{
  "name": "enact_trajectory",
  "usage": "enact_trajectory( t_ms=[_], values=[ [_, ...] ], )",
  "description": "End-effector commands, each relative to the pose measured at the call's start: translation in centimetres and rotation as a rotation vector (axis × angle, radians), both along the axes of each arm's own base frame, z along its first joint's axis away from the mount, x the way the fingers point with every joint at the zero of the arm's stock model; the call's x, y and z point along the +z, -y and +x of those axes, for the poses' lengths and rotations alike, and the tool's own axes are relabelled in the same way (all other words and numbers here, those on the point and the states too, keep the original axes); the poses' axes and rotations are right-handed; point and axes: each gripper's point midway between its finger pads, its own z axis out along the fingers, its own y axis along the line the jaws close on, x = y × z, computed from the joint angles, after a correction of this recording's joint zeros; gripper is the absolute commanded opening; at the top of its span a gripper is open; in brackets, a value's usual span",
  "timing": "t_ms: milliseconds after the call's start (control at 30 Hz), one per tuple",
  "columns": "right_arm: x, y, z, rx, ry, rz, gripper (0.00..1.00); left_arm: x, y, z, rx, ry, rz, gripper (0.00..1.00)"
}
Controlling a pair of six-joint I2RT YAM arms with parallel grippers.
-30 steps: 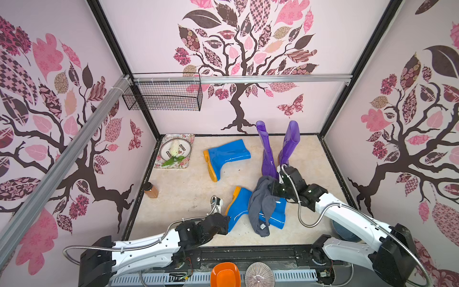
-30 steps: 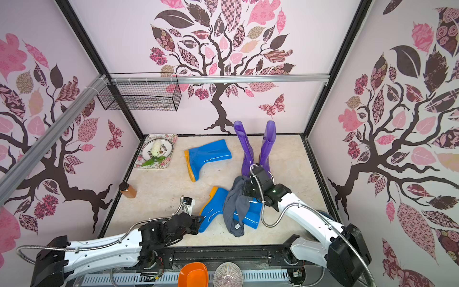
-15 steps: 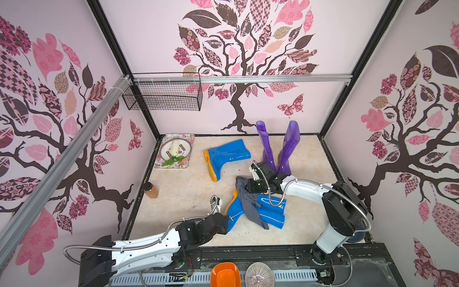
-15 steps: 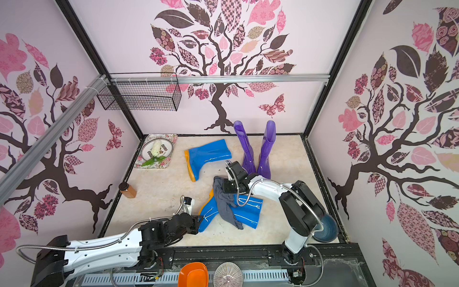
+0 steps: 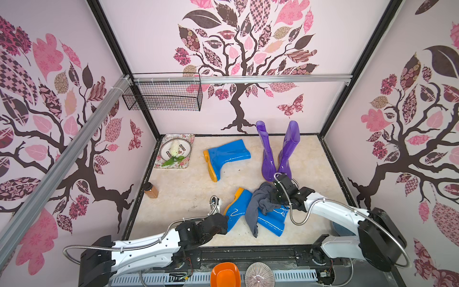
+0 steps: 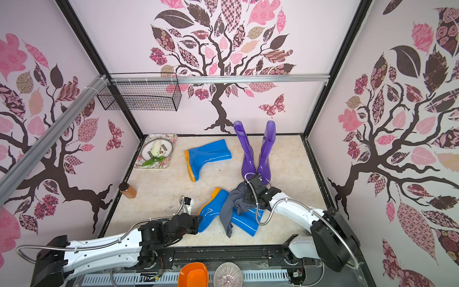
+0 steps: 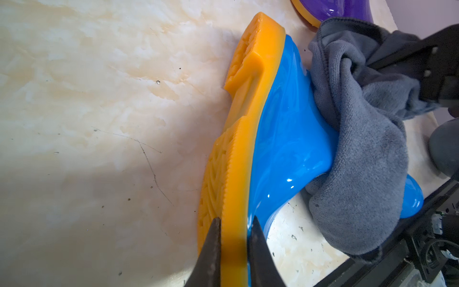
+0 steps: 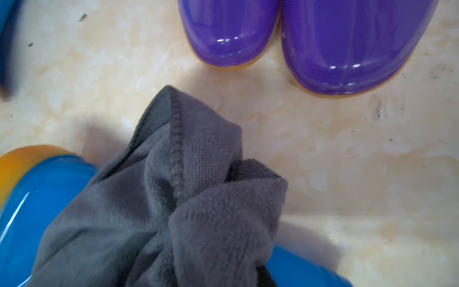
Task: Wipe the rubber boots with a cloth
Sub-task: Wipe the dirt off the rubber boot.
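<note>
Mid-wipe on near blue boot [image 5: 236, 213]; cloth [image 5: 250, 211] stroke reversed.
Right gripper [image 5: 272, 200], pinched tight on the bunched grey cloth, has swung back from ankle toward shaft; cloth drapes across the boot. Left gripper [image 7: 234, 222] clamps the orange sole [image 7: 248, 119]. One pass likely done; other blue boot [image 5: 228, 155] and purple pair [image 5: 278, 154] wait.
</note>
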Motion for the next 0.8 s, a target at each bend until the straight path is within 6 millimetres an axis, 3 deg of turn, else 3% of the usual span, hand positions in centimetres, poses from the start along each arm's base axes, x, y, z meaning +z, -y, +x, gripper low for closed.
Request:
enact_trajectory(
  t_ms=[0, 67, 133, 233, 367, 467, 633, 667, 767],
  values=[
    [2.8, -3.2, -1.8, 0.057, 0.033, 0.041, 0.0, -4.2, -4.6, -1.5, 0.048, -0.096, 0.216, 0.0],
    [1.8, -5.0, -2.8, 0.091, -0.029, 0.095, 0.0, -4.2, -4.8, -1.5, 0.053, -0.096, 0.222, 0.0],
    [-0.5, -5.2, -3.6, 0.083, -0.083, 0.108, 0.0, -4.1, -4.8, -1.4, 0.059, -0.095, 0.221, 0.0],
    [-3.3, -3.7, -5.1, 0.054, -0.15, 0.078, 0.0, -4.1, -4.9, -1.5, 0.064, -0.098, 0.221, 0.0],
    [-5.1, 1.4, -6.8, -0.114, -0.17, 0.029, 0.0, -4.2, -5.0, -1.4, 0.069, -0.096, 0.224, 0.0],
    [-5.2, 3.8, -7.6, -0.216, -0.177, 0.093, 0.0, -4.1, -5.0, -1.2, 0.078, -0.087, 0.224, 0.0],
    [-3.2, 6.7, -8.3, -0.251, -0.115, 0.029, 0.0, -3.8, -5.4, -1.0, 0.1, -0.084, 0.247, 0.0],
    [-2.9, 7.0, -8.5, -0.242, -0.115, 0.013, 0.0, -3.8, -5.3, -0.9, 0.1, -0.083, 0.245, 0.0],
    [-2.7, 5.4, -9.6, -0.16, -0.169, 0.067, 0.0, -3.7, -5.2, -0.9, 0.105, -0.079, 0.231, 0.0]
  ],
)
